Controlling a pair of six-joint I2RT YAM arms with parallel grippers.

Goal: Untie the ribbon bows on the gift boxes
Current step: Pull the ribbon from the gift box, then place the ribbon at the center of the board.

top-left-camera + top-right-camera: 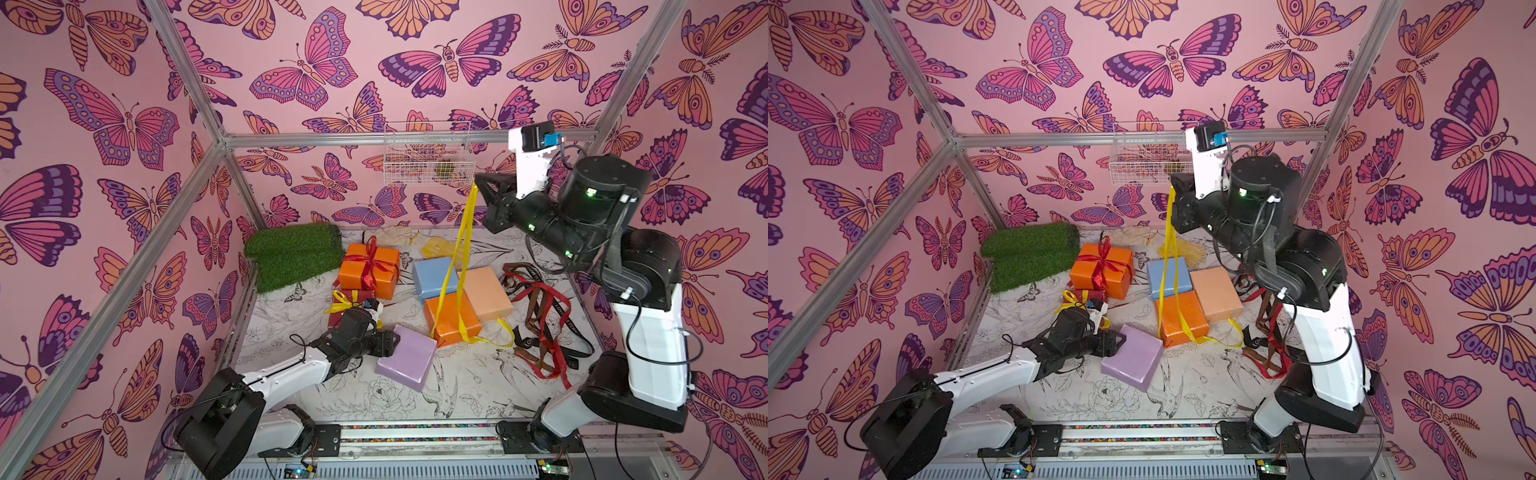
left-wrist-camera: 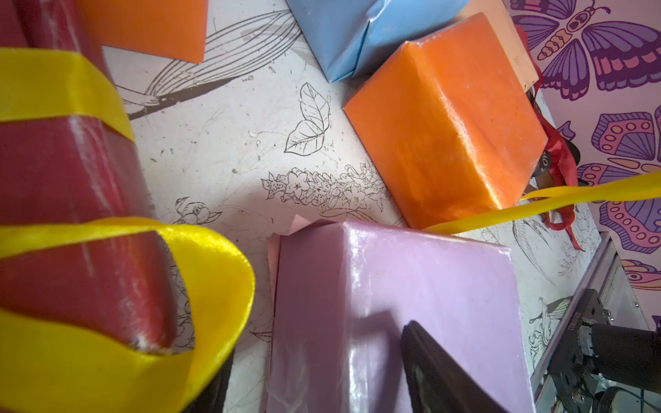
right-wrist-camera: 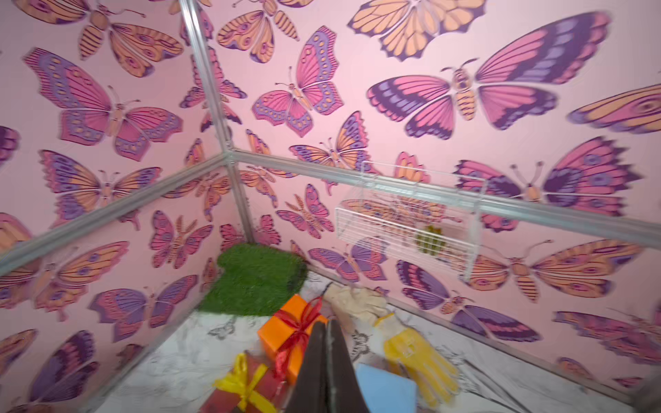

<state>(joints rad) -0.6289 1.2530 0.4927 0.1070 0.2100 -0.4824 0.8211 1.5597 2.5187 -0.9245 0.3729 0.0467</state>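
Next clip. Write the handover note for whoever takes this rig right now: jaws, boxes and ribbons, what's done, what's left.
Right gripper: raised high, jaws shut on the yellow ribbon, whose lower end trails around the near orange box.
Left gripper: low, jaws part open at the lilac box's edge.
Done: lilac box, blue box and peach box are bare; loose ribbons lie heaped to the robot's right.
Left: pull the yellow ribbon clear, then untie the red bow on the far orange box and the yellow bow on the dark red box.

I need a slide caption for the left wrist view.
Lilac box up close; taut yellow ribbon passes bare orange box.
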